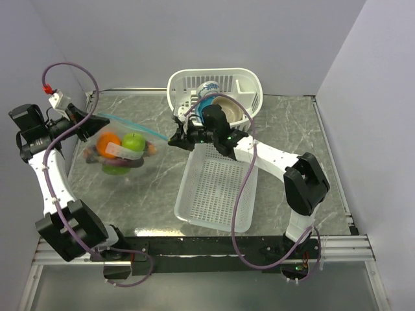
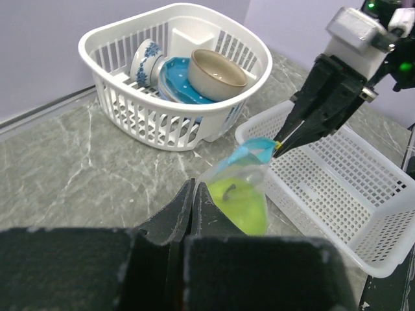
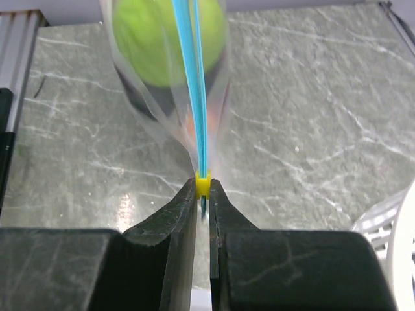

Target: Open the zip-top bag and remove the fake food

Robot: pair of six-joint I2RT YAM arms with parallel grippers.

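The zip-top bag [image 1: 120, 152] hangs above the table, stretched between my two grippers, its teal zip strip [image 1: 139, 127] pulled taut. Inside it I see fake food: an orange ball [image 1: 108, 141], a green round fruit [image 1: 134, 141] and darker pieces below. My left gripper [image 1: 91, 124] [image 2: 193, 189] is shut on the bag's left corner, with the green fruit [image 2: 243, 202] just beyond it. The right gripper [image 1: 174, 138] [image 3: 203, 189] is shut on the yellow slider [image 3: 203, 184] at the strip's [image 3: 194, 91] right end. The same slider [image 2: 278, 145] shows in the left wrist view.
A white dish basket [image 1: 249, 81] stands at the back, holding a blue bowl [image 1: 206, 110], a tan bowl [image 1: 228, 109] and a patterned cup [image 1: 209, 87]. A white flat mesh tray [image 1: 214, 194] lies under the right arm, on the grey marble table [image 1: 155, 201].
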